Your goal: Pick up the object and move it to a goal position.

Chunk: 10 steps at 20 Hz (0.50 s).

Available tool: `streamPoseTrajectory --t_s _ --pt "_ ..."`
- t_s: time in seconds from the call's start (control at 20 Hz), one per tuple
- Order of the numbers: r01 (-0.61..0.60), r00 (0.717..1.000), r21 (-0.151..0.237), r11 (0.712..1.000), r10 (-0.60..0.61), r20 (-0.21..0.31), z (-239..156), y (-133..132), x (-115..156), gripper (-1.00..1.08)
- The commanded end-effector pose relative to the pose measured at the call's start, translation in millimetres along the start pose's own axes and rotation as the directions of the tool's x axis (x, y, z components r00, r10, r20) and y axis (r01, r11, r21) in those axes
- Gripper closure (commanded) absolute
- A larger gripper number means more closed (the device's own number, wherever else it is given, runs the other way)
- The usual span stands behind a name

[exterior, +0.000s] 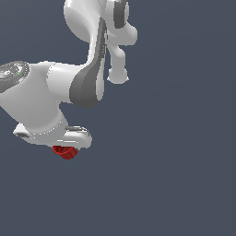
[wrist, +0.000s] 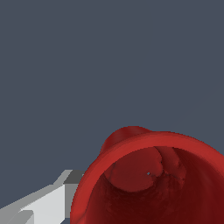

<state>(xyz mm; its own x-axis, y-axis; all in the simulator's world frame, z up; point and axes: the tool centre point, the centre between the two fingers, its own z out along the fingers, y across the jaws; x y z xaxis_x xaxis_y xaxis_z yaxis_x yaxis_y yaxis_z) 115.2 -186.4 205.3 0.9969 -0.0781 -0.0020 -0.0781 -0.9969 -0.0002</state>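
The object (exterior: 65, 151) is a small dark-red ribbed cup that pokes out directly under the white hand at the exterior view's lower left. My gripper (exterior: 68, 145) sits right over it, with its fingers hidden behind the hand and the cup. In the wrist view the object (wrist: 131, 148) fills the lower part very close up, its open mouth facing the camera. One light-grey finger (wrist: 48, 203) presses against the cup's outer rim, and the other finger is hidden behind the cup. The gripper appears shut on the object.
The white arm (exterior: 87, 69) bends across the upper left of the exterior view. Behind everything there is only a plain dark blue-grey background (exterior: 175, 161), with no edge, goal marker or other object visible.
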Motion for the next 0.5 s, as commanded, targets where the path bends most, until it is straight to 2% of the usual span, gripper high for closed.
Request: streamPoseTrajectory --t_s 0.0,0.45 --pt "0.001 1.000 0.000 1.000 -0.001 -0.002 -3.9 3.6 4.1 1.08" --pt "0.000 1.000 0.000 1.000 0.000 -0.002 -6.9 8.4 8.8 1.08"
